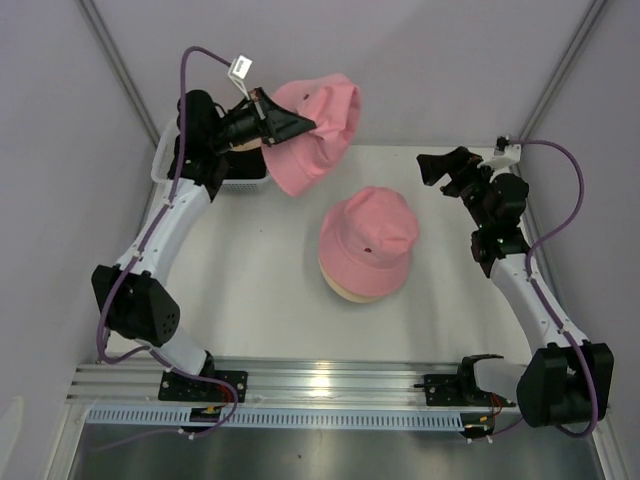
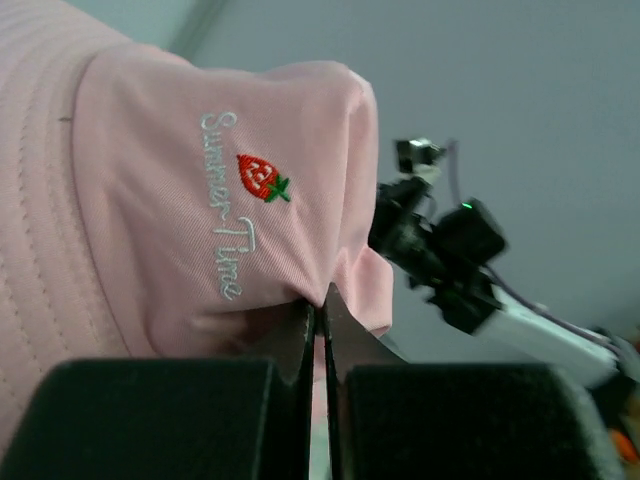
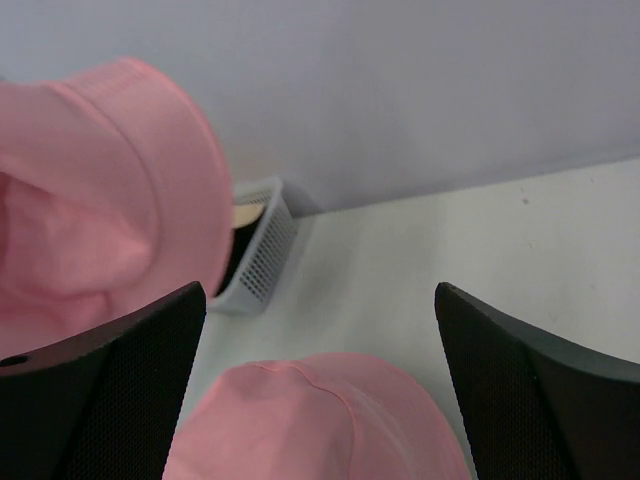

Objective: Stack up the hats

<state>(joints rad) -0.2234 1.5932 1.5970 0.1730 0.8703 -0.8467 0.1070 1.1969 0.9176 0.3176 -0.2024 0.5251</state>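
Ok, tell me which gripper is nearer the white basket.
Left. The left gripper, shut on a pink hat, hangs just beside the basket; the right gripper is open across the table.

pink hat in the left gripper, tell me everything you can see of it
The held pink hat is soft fabric, bucket-shaped, with rows of stitching round its floppy brim. Light script on the crown reads "Summer Time" beside a small red strawberry with green leaves. It hangs crumpled and tilted in the air over the far left of the table, by the white basket. Only the left gripper touches it, jaws shut on a fold of fabric; it is clear of the other pink hat.
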